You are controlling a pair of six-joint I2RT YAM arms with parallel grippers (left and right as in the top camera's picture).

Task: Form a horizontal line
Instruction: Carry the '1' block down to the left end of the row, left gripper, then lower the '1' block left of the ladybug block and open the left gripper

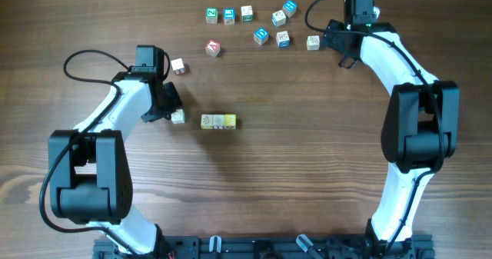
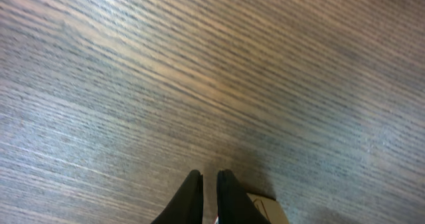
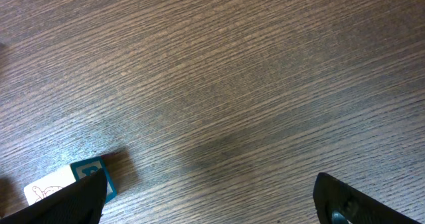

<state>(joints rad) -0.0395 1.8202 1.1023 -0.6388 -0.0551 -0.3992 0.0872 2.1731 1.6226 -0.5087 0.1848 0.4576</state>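
Observation:
A short row of cubes [image 1: 218, 121] lies mid-table: two cream ones and a yellow one at its right end. Another cream cube [image 1: 178, 117] sits a small gap to the left of the row. My left gripper [image 1: 169, 107] is right beside that cube. In the left wrist view its fingers [image 2: 209, 178] are shut with nothing between them, and the cream cube [image 2: 271, 209] lies just to their right. My right gripper [image 1: 340, 50] is at the back right, open wide and empty [image 3: 209, 184]. A blue-edged cube [image 3: 89, 175] lies by its left finger.
A loose cluster of blue-, green- and cream-faced cubes [image 1: 261, 35] lies along the back edge. A cream cube [image 1: 313, 42] sits nearest my right gripper. Two cubes with red marks [image 1: 213, 48] [image 1: 177, 65] lie back left of centre.

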